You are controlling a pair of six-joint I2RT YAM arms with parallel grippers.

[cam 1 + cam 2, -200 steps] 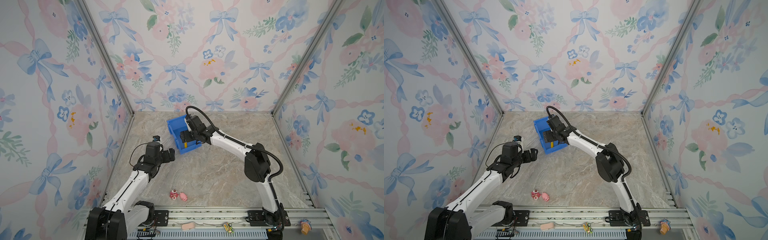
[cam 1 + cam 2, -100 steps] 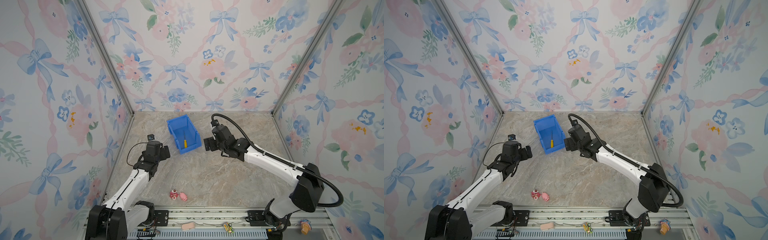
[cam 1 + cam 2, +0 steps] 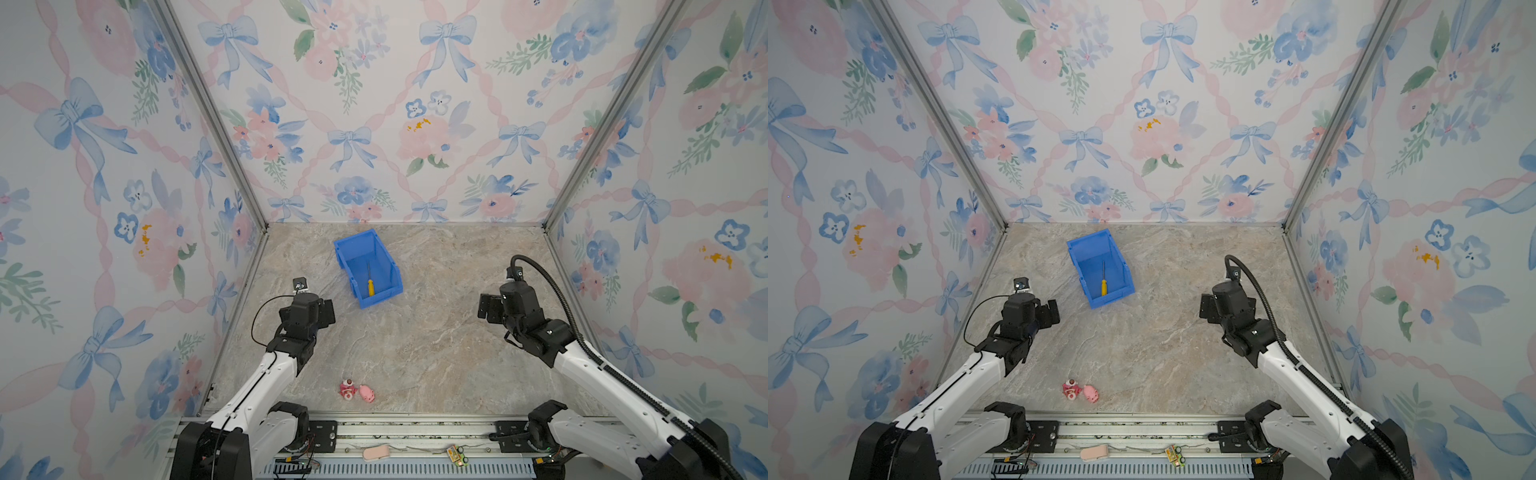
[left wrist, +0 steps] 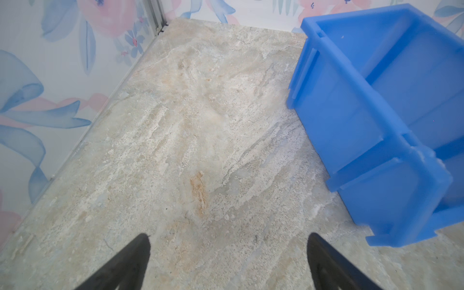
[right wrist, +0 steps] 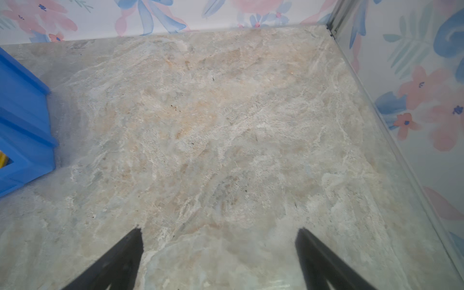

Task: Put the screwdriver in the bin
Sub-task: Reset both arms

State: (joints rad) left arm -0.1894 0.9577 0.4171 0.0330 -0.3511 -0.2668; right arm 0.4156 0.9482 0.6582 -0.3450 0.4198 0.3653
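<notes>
- Change over the last second: the right arm was stretched across with its hand over the bin (image 3: 380,300). It has since pulled all the way back.
- The right hand (image 3: 487,308) now sits at 3 o'clock on the bench (image 3: 436,345), well apart from the bin. It is released, with the fingers (image 5: 118,261) spread wide and only bare stone between them.
- The left arm has barely shifted. The left hand (image 3: 327,312) is at 9 o'clock, near the bin but not touching it. It is also released, fingers (image 4: 125,263) apart, holding nothing.
- The bin is at 11 o'clock and has not moved.
- The screwdriver (image 3: 370,286) lies flat on the bin floor, in the same place as half a second ago. Its yellow handle points to 6 o'clock and its shaft to 12. Both top views show it clear of either hand.

Counts:
- Bins: one.
- Screwdrivers: one.
- Arms: two, with one hand each.
- Small toys on the bench: two, touching each other at 7 o'clock. They are a pink pig (image 3: 366,393) and a pink-red figure (image 3: 348,390).
- Loose bits on the front rail (image 3: 415,428): two. They are a pale pink piece (image 3: 376,453) and a yellow-green piece (image 3: 457,454), both too small to identify.
</notes>
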